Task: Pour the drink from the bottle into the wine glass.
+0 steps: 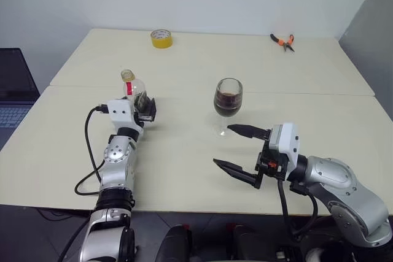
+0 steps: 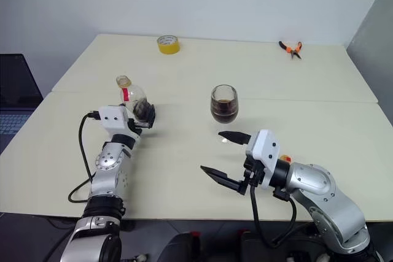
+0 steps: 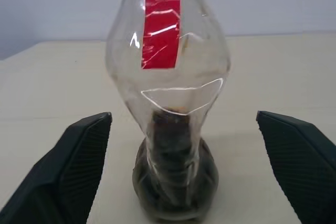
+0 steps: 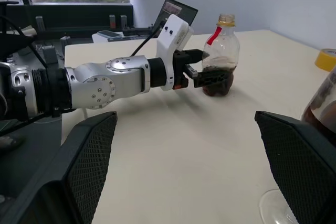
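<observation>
1. A lab or office test room: bare pale tabletop [image 1: 184, 164] against plain white walls.
2. Open laptop [image 1: 15, 90] beside it.
3. Tape roll [image 1: 161, 38] and pliers [image 1: 283, 42] lying at the far edge.

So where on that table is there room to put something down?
Bare top lies between the yellow tape roll and orange-handled pliers, and between the clear plastic bottle and stemmed wine glass. It's crowded by the glass, near the right gripper.
</observation>
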Motion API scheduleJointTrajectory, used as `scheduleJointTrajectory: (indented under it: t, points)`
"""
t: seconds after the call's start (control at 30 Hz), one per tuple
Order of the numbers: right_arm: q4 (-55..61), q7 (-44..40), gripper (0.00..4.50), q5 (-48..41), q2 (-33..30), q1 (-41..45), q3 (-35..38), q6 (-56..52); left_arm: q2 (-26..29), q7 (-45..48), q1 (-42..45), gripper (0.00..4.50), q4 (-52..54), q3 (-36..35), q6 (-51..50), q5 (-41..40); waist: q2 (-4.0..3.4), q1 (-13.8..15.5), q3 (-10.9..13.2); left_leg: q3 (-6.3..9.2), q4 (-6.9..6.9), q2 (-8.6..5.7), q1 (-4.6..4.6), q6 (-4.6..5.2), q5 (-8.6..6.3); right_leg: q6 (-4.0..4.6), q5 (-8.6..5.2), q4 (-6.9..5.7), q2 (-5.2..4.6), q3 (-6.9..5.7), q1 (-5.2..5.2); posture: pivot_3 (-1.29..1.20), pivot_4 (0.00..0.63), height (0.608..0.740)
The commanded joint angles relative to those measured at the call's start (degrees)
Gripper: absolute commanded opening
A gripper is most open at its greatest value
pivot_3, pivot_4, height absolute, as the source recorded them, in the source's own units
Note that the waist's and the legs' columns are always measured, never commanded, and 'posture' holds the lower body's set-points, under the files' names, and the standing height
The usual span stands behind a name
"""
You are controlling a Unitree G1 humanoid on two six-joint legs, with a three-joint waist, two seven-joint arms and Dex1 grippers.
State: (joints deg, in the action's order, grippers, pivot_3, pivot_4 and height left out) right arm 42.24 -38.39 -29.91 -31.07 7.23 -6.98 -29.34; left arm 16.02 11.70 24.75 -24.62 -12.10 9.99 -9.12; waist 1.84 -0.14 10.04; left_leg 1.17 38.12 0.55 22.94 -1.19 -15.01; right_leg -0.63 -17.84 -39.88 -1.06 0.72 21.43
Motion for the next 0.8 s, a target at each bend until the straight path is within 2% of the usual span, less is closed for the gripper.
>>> scheduleJointTrajectory:
  t: [0.03, 0.1, 0.23, 0.37, 0.6, 0.7, 0.8]
  points:
    - [0.6, 0.7, 4.5, 1.4, -0.1, -1.5, 1.2, 2.5, 0.2, -0.2, -3.2, 4.48, 9.0, 0.0, -2.5, -0.6, 0.0, 0.0, 0.0, 0.0, 0.0, 0.0, 0.0, 0.0, 0.0, 0.0, 0.0, 0.0, 0.0, 0.01, 0.0, 0.0, 0.15, 0.74]
    - [-0.1, 2.4, 4.5, 4.5, 0.1, -3.2, 1.9, 4.5, 0.6, -1.3, -6.3, 4.48, 14.5, -0.2, -5.4, 0.3, 0.01, 0.0, 0.0, 0.0, -0.03, 0.01, -0.01, 0.0, 0.0, 0.0, 0.0, 0.02, 0.0, 0.01, -0.01, 0.0, 0.15, 0.74]
    - [-4.2, 6.3, 4.5, 7.4, 4.4, -9.2, 4.7, 10.4, 0.2, -5.1, -14.3, 4.48, 28.8, -0.3, -14.0, 2.1, 0.07, 0.0, 0.0, 0.0, -0.08, 0.03, -0.03, -0.01, 0.0, 0.0, 0.0, 0.05, -0.01, 0.04, -0.04, 0.0, 0.15, 0.74]
    - [-11.1, 9.0, 4.5, 8.7, 10.2, -11.7, 5.7, 15.9, -0.7, -6.6, -20.0, 4.48, 36.0, 2.3, -16.6, 5.2, 0.08, 0.0, -0.1, -0.01, -0.09, 0.02, -0.08, 0.0, -0.01, 0.0, 0.0, 0.03, -0.01, 0.05, -0.06, 0.0, 0.15, 0.74]
    - [-23.9, 20.3, 4.5, 12.9, 21.9, -7.6, 10.4, 26.0, -3.2, -7.2, -23.3, 4.48, 37.8, 3.7, -18.1, 5.8, 0.06, 0.0, -0.1, -0.03, -0.11, 0.01, -0.09, 0.0, -0.01, 0.0, 0.0, 0.01, 0.0, 0.06, -0.05, 0.0, 0.15, 0.74]
    - [-31.0, 25.0, 4.5, 18.2, 23.8, -4.6, 11.5, 31.9, -3.8, -6.3, -23.6, 4.48, 37.0, 4.0, -18.8, 5.0, 0.05, 0.0, -0.1, -0.05, -0.12, 0.01, -0.09, 0.0, -0.01, 0.01, -0.01, 0.01, 0.0, 0.08, -0.03, 0.0, 0.15, 0.74]
    - [-34.4, 26.1, 4.5, 18.8, 24.6, -3.4, 12.3, 34.4, -4.2, -6.6, -23.3, 4.48, 36.9, 3.8, -18.4, 5.3, 0.05, 0.0, -0.1, -0.07, -0.15, 0.01, -0.09, 0.0, -0.01, 0.01, -0.01, 0.01, 0.01, 0.08, -0.01, 0.0, 0.15, 0.74]
